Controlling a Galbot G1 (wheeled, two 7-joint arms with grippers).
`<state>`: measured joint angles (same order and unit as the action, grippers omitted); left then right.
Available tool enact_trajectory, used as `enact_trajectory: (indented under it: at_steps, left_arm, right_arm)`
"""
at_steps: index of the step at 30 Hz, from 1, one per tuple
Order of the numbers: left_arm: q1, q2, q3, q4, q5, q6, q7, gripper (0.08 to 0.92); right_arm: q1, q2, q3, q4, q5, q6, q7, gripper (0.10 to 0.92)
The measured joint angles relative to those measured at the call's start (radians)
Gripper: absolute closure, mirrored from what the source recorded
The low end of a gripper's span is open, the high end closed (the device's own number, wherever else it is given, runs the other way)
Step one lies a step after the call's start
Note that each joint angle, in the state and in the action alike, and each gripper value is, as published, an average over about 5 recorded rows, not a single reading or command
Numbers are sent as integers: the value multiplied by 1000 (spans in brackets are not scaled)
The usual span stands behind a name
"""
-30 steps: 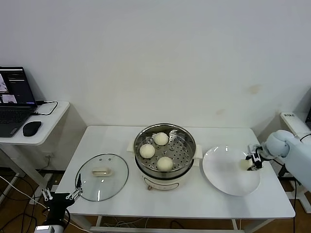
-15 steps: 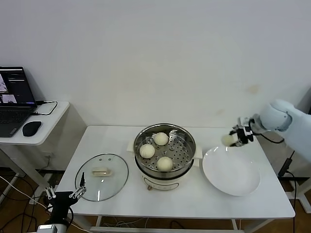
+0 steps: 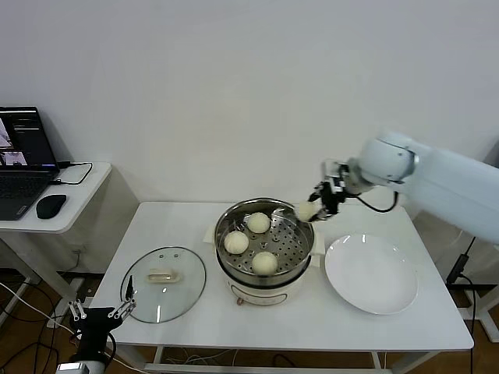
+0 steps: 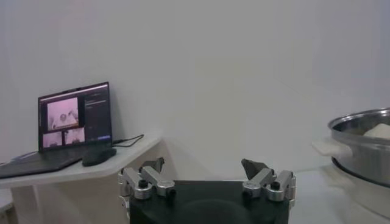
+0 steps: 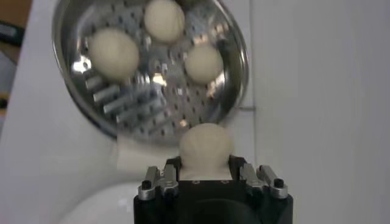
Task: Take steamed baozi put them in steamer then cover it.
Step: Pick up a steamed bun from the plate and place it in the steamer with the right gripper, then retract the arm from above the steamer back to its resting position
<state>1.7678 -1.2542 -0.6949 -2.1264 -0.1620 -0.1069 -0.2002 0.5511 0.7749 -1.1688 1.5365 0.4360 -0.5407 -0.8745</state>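
The shiny steamer (image 3: 306, 248) stands mid-table on its cream base, with three cream-white baozi (image 3: 259, 223) on its perforated tray (image 5: 152, 97). My right gripper (image 3: 312, 209) is shut on a fourth baozi (image 5: 206, 145) and hangs in the air just over the steamer's right rim. The clear glass cover (image 3: 164, 284) with its cream handle lies flat on the table left of the steamer. My left gripper (image 3: 100, 314) is open and empty, low beyond the table's front-left corner.
A white plate (image 3: 371, 274) lies bare to the right of the steamer. A side desk at the left carries a laptop (image 3: 23, 160) and a mouse (image 3: 51, 206). A white wall rises behind the table.
My right gripper has lifted the baozi off the plate and carried it left and up, from the plate's right edge to the steamer's right rim. The left arm has barely moved.
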Motion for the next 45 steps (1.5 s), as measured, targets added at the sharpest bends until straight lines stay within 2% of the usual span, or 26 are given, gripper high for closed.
enact_trajectory:
  at_steps: [12,23,26,33,36,45]
  left_arm:
    - [-8,-5,-9,13,-2,-8,0,177]
    - [-21,-2,-10,28,-4,-8,0,177]
    - [-23,-1,-10,29,-4,-8,0,177]
    - [-26,2,-9,31,-4,-7,0,177]
    - [-29,4,-8,31,-5,-5,0,177]
    - [-40,7,-1,39,-5,-3,0,177]
  right_arm:
    - [-59,150,-51,-76,38,-96,52,516]
    - [-118,206,-63,-140,5,-117,62,508]
    - [-126,208,-60,-145,1,-119,65,472]
    - [-121,191,-40,-135,-1,-120,62,279]
    - [-110,173,-26,-121,3,-120,62,221]
    - [-124,57,56,0,54,-114,136,203]
